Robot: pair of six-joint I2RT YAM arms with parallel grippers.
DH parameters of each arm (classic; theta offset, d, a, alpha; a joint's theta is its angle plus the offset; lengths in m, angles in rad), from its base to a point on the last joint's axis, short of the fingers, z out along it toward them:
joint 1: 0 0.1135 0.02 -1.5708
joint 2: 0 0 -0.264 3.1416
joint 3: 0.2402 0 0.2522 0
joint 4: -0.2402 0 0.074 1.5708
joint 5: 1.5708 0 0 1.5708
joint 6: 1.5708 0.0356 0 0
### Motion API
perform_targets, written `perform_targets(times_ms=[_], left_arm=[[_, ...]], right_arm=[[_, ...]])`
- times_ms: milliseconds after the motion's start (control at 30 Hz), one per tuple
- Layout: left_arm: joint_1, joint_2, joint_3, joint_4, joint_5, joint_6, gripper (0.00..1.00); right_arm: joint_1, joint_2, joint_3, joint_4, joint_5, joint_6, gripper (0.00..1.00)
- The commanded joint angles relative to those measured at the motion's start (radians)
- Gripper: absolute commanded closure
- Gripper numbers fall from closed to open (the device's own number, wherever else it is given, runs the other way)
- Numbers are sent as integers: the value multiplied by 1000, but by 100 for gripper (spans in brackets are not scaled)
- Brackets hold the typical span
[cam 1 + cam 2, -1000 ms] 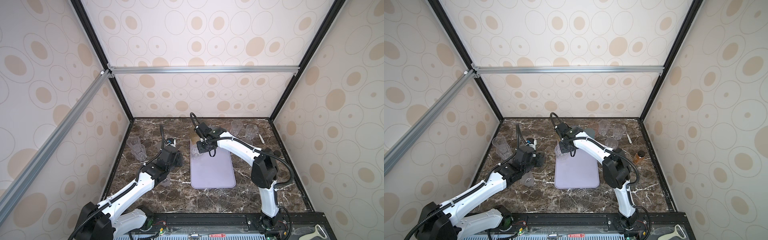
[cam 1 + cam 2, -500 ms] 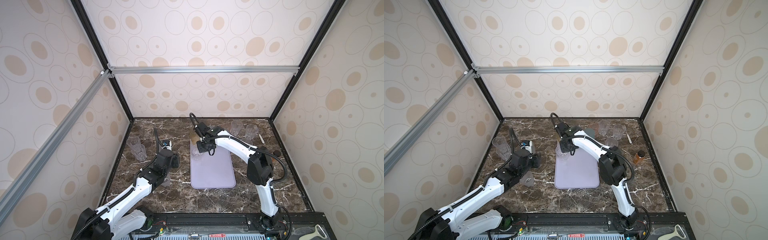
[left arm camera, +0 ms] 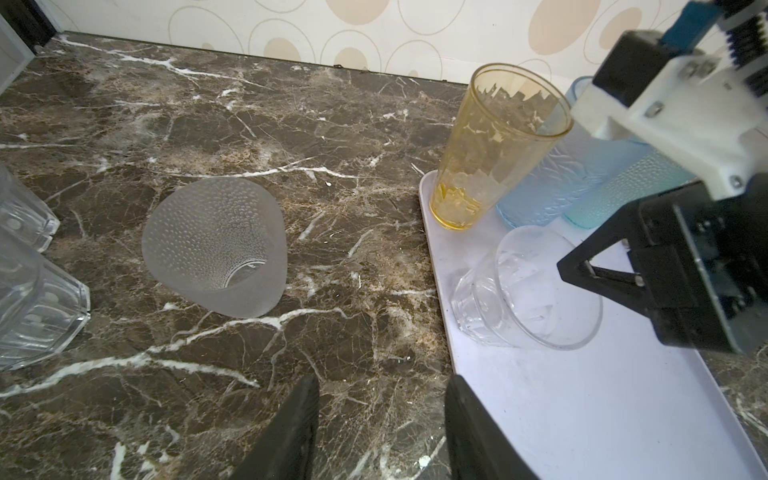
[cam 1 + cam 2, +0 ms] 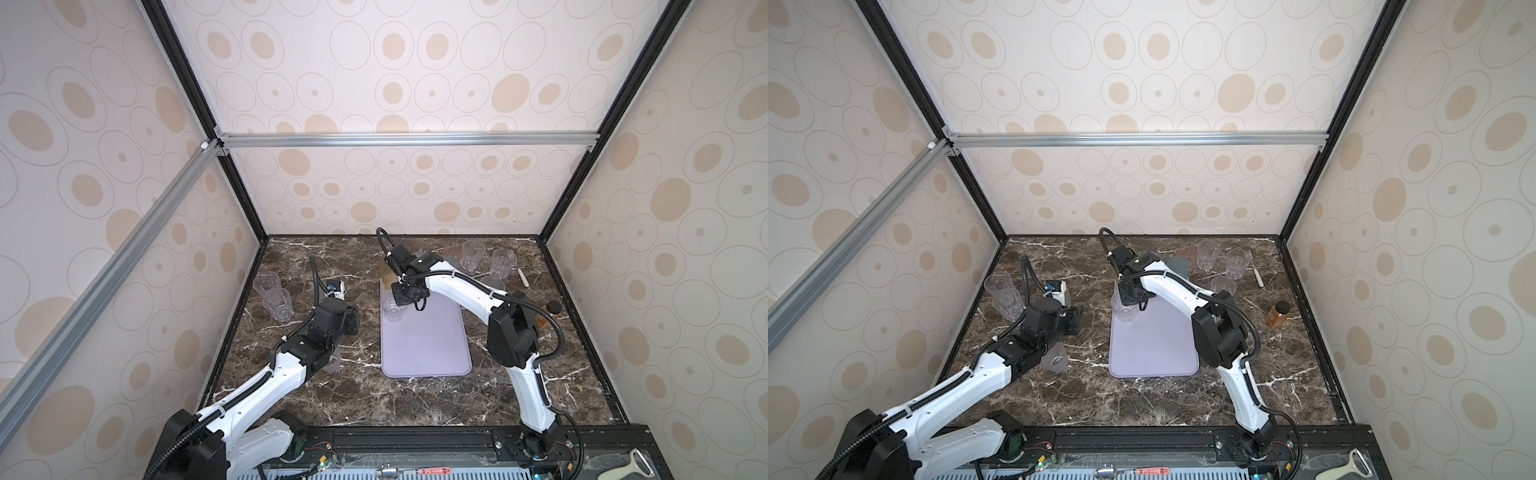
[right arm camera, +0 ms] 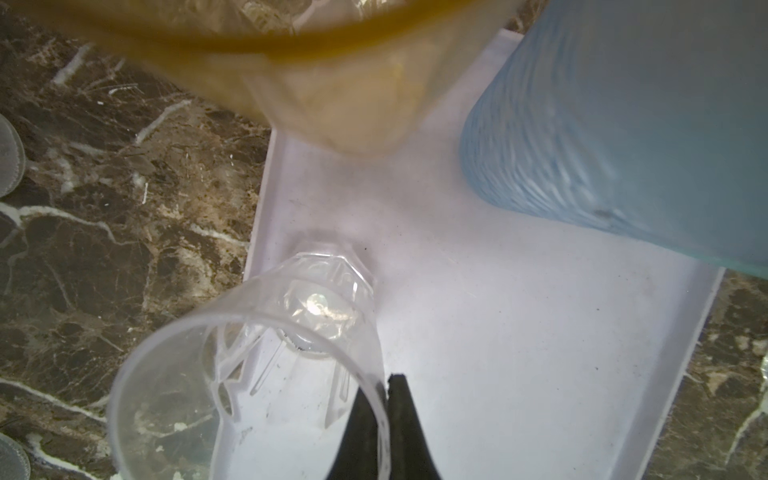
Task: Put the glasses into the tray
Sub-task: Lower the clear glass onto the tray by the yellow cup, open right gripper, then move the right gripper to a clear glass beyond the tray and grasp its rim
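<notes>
In the right wrist view, amber glass (image 5: 332, 104) and blue glass (image 5: 623, 124) — blurred, edge-cropped.

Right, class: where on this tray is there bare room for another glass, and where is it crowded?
Bare: the near part of the tray, from its near rim to the clear glass pinched by the right gripper. Crowded: the far end, where the amber glass, blue glass and teal glass stand side by side, the clear glass before them.

Left arm (image 4: 266, 382) & right arm (image 4: 457, 286): white shells, black joints. Bendy black cables (image 4: 314, 276) on top. Black pointy fingers (image 3: 291, 432), tiny screws (image 3: 655, 109).
</notes>
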Motion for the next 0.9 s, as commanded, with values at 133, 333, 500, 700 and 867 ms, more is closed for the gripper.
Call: perform_targets(times_ms=[133, 333, 500, 700, 867], left_arm=[[8, 8, 3, 22, 9, 15, 50], [8, 8, 6, 18, 11, 10, 50], [10, -14, 21, 0, -17, 14, 50], [10, -50, 40, 44, -51, 46, 41], [-13, -40, 78, 110, -59, 90, 42]], right_arm=[[-3, 7, 29, -17, 10, 5, 86], [-2, -17, 26, -18, -5, 7, 78], [-4, -84, 28, -29, -40, 4, 71], [-45, -249, -64, 19, -99, -17, 68], [-154, -414, -228, 69, -68, -17, 67]])
